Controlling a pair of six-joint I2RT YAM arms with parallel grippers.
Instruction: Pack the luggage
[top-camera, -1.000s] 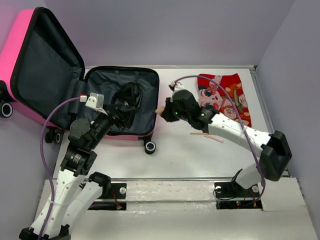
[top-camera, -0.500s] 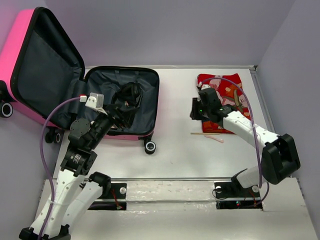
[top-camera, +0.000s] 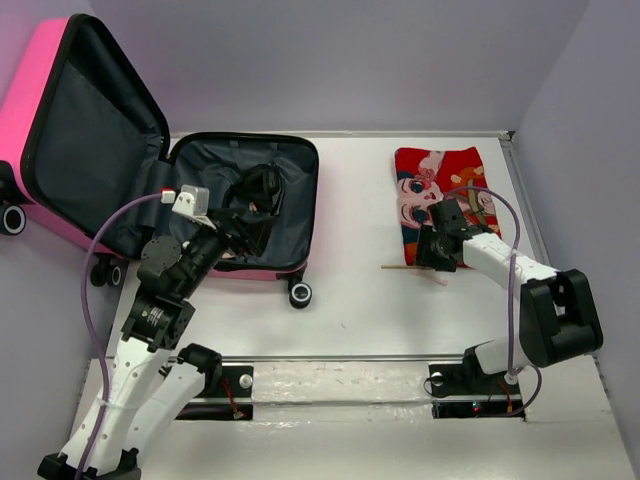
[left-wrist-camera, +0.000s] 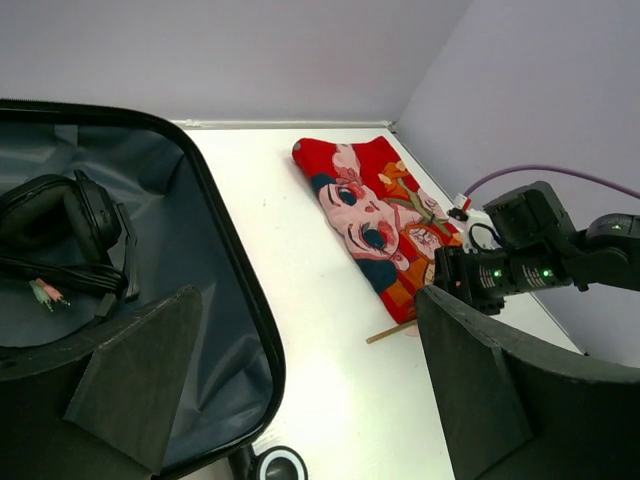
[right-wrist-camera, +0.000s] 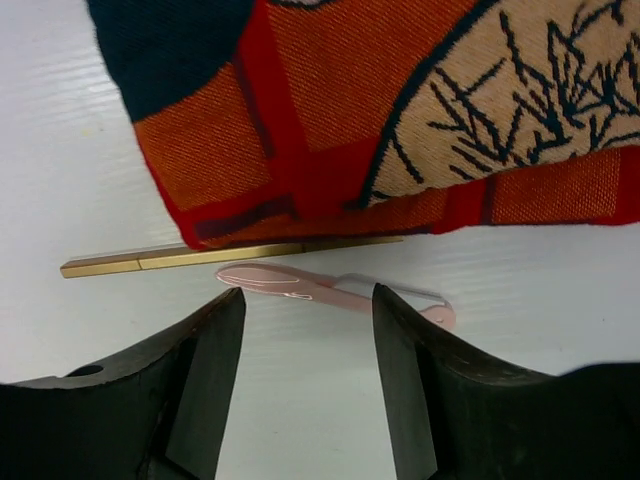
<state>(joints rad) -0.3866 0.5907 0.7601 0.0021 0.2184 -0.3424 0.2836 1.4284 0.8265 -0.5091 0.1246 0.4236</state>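
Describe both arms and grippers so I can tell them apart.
Both look alike: the left arm and right arm have white links with black joints, each trailed by a purple cable. The left gripper and right gripper have wedge-shaped black fingers. Green lights glow on the right wrist.

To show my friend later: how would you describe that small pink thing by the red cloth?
Find the red patterned cloth on the right of the table. Along its near edge lie two thin things: the pale pink stick lies clear of the cloth, while the gold stick tucks under it.
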